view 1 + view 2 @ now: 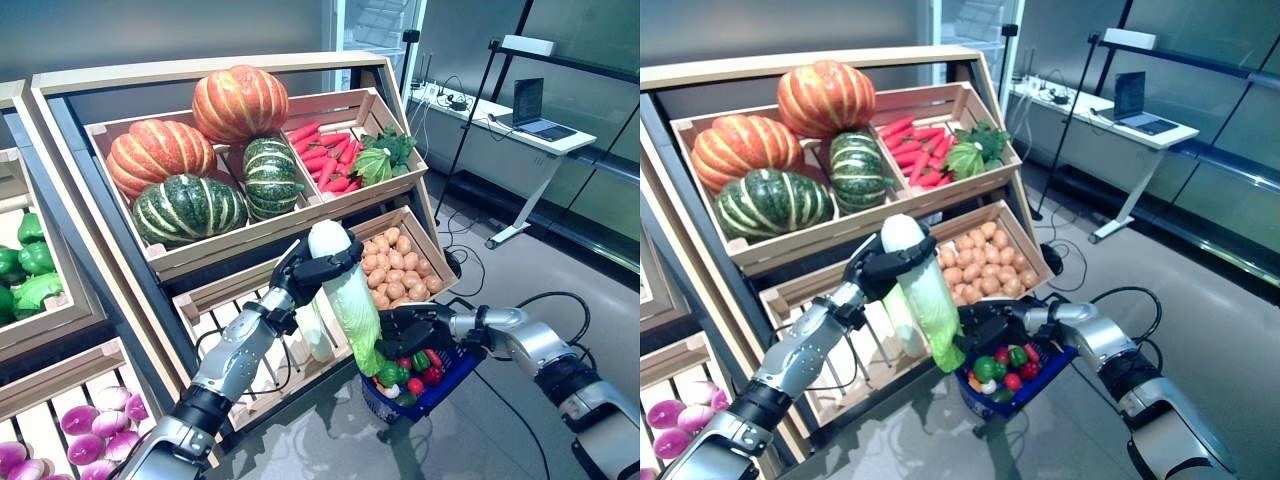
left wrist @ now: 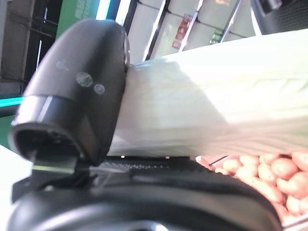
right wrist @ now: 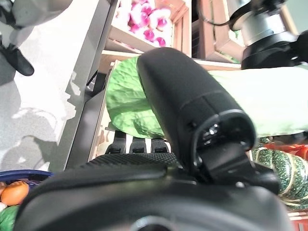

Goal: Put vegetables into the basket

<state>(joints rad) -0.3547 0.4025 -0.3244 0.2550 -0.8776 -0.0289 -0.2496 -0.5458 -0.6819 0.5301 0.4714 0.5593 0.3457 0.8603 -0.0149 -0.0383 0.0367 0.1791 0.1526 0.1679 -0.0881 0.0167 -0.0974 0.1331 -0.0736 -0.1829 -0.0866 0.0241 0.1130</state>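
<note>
The cabbage (image 1: 342, 290), long and pale with a green leafy end, hangs in front of the wooden shelf (image 1: 215, 275), its white stem end up in the left hand (image 1: 318, 270) and its leaves pointing down toward the basket (image 1: 430, 390). Its long axis runs steeply, tilted so the leafy tip sits just at the basket's near rim, beside the right hand (image 1: 420, 328). The left hand's fingers are curled round the upper part of the cabbage, as the left wrist view confirms. The right hand is open above the blue basket, just below and to the right of the cabbage.

The basket already holds small red and green vegetables (image 1: 410, 372). Behind, the upper crates carry pumpkins (image 1: 200, 150) and carrots (image 1: 325, 155); a lower crate of potatoes (image 1: 395, 268) sits just behind the cabbage. A second pale cabbage (image 1: 312, 330) lies in the slatted crate under the left arm.

The coming move likely means lowering the cabbage leaf-first into the basket; the open right hand sits close to that path.
</note>
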